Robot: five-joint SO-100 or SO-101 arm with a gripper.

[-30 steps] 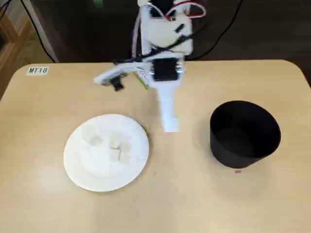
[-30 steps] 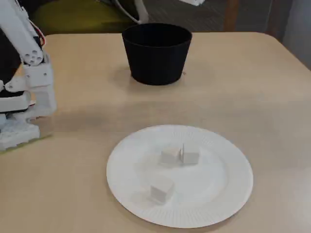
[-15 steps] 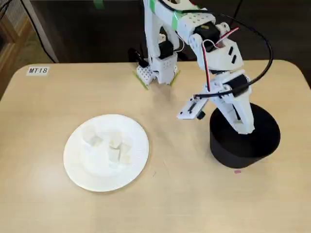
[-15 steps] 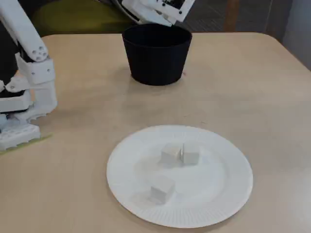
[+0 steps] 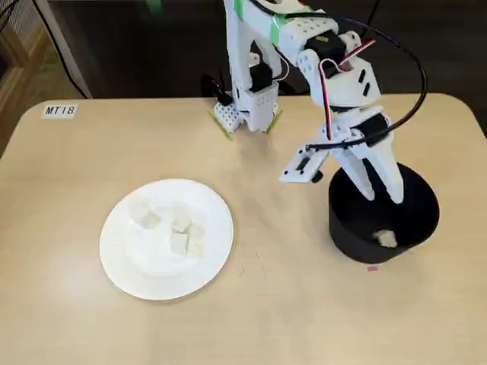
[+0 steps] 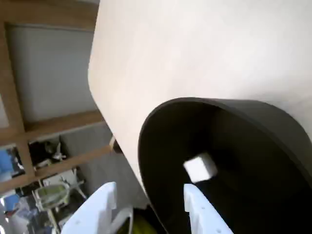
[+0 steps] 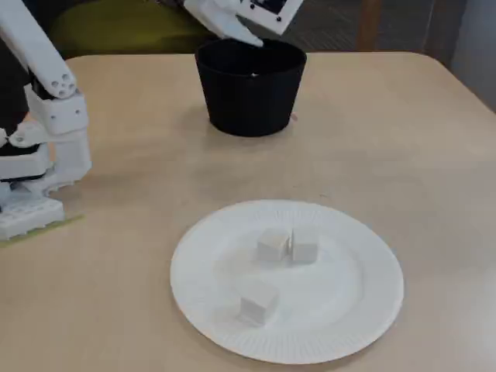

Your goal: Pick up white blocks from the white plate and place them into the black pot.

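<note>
- Gripper (image 5: 383, 196) hangs over the black pot (image 5: 350, 228), fingers spread, grasping nothing.
- One white block (image 6: 200, 167) lies inside the pot.
- Three more white blocks (image 7: 273, 245) sit mid-plate on the white plate (image 7: 364, 310), bare table (image 7: 403, 155) between plate and pot.

The bench (image 5: 91, 319) has a pale, smooth wood-look top with a soft matt sheen. The white plate (image 7: 364, 310) looks like paper, its rim finely ribbed. The black pot (image 7: 249, 101) is matt and plain, dull inside as well. The white blocks (image 7: 273, 245) look chalky and unglazed. The gripper (image 5: 380, 194) is smooth white plastic, slightly glossy.
</note>
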